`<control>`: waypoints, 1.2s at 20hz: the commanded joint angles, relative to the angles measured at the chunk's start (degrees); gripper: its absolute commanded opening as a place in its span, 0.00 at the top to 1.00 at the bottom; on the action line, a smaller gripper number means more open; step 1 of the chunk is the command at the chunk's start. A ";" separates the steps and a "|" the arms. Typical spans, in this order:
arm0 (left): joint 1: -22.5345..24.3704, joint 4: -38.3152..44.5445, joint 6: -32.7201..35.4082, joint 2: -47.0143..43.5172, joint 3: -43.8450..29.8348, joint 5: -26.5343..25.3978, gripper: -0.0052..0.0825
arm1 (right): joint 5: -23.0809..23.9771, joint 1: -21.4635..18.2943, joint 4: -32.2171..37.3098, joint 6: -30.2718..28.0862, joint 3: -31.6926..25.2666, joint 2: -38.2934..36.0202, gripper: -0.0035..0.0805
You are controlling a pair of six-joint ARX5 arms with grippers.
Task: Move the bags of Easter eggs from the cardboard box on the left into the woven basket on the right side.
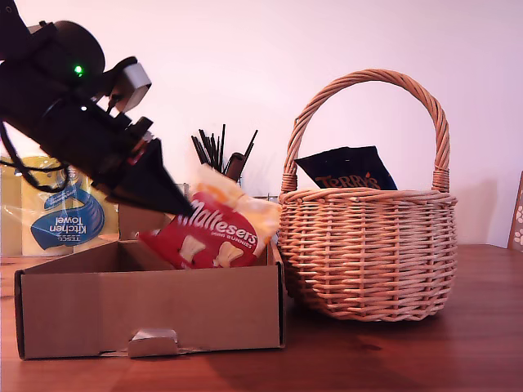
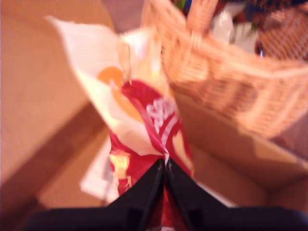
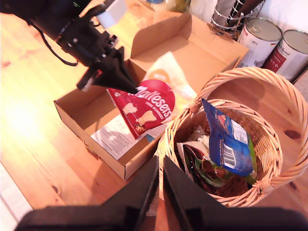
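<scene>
Cardboard box [image 1: 147,314]: plain brown corrugated card, matt, with raw cut edges. Woven basket [image 1: 368,253]: tan wicker, ribbed and rough, with a twisted woven handle. Maltesers bag [image 1: 214,231]: thin glossy film, red and cream, creased. Terry's bag [image 1: 347,169]: dark glossy film. Tabletop [image 1: 409,359]: reddish-brown wood, smooth, with visible grain and knots. My first gripper [image 2: 165,168]: matt black plastic. Tins [image 3: 262,41]: metal with paper labels.
</scene>
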 commanded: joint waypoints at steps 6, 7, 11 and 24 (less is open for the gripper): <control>-0.13 -3.15 -0.02 -0.83 -0.42 0.13 0.97 | -0.24 0.26 0.00 0.17 -1.20 -0.15 0.97; -0.24 -3.06 -0.07 -0.44 -0.42 -0.81 0.97 | -0.24 0.26 0.02 0.17 -1.20 -0.15 0.97; -0.46 -2.64 -4.17 1.25 -0.42 -4.28 0.75 | -0.28 0.26 0.55 0.20 -1.20 -0.15 0.97; -10.10 1.60 28.00 1.66 -0.31 -15.52 0.30 | -1.68 0.26 0.76 -0.11 -1.20 -0.17 0.97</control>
